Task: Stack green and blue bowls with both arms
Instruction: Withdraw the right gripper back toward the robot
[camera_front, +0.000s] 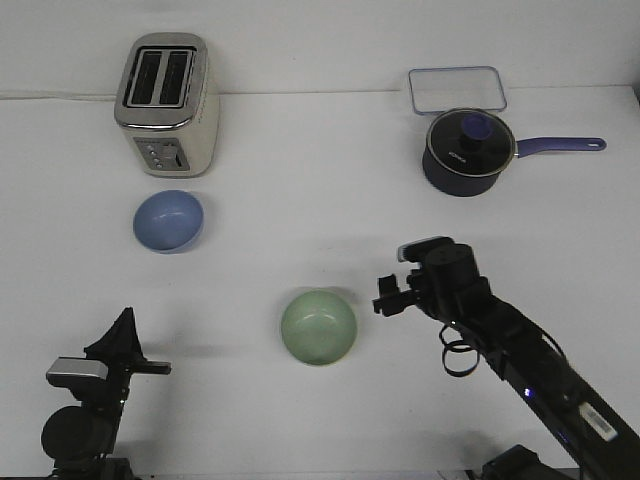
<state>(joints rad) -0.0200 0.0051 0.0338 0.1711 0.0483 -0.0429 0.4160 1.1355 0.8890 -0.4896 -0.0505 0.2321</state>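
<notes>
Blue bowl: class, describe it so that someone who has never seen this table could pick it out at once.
Find the silver toaster at the far left of the white table. Just in front of it, toward the robot, sits the blue bowl, standing alone and empty. It is the same shape as the green bowl nearer the middle, but pale blue, and far lighter than the dark lidded saucepan.

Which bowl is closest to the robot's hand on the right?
The green bowl. It sits just beside the right gripper, near the table's middle. The blue bowl is farther off on the left, in front of the toaster.
</notes>
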